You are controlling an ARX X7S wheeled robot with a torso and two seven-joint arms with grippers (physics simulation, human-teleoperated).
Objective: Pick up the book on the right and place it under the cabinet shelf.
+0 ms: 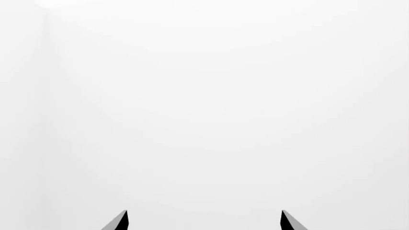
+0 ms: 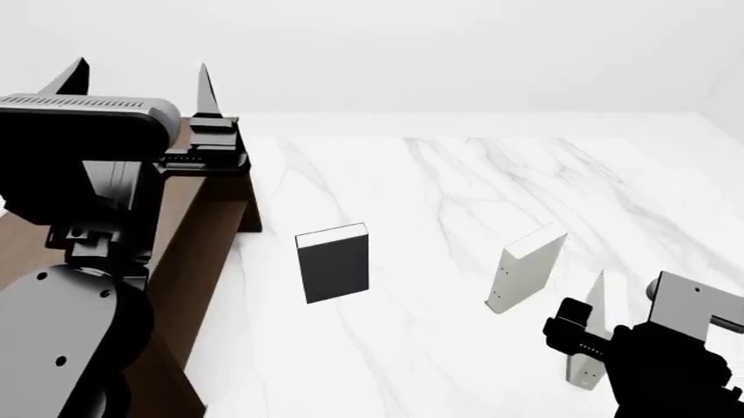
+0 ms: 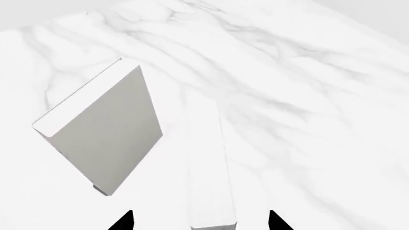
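Note:
The book [image 2: 585, 359], slim and pale grey-white with two dark dots on its spine, stands upright at the table's right front. In the right wrist view its top edge [image 3: 208, 158] runs between the two dark fingertips of my right gripper [image 3: 201, 221]. That gripper is open and straddles the book without closing on it. The dark brown cabinet shelf [image 2: 200, 248] stands along the left. My left gripper [image 2: 138, 84] is raised above the cabinet, open and holding nothing; in its own wrist view the left gripper [image 1: 204, 220] faces only white wall.
A second, near-identical pale book [image 2: 525, 270] stands upright just left of the task book and shows beside it as the second pale book [image 3: 102, 129]. A black-covered book [image 2: 334, 263] stands nearer the cabinet. The white marble tabletop [image 2: 465, 183] stretches behind them.

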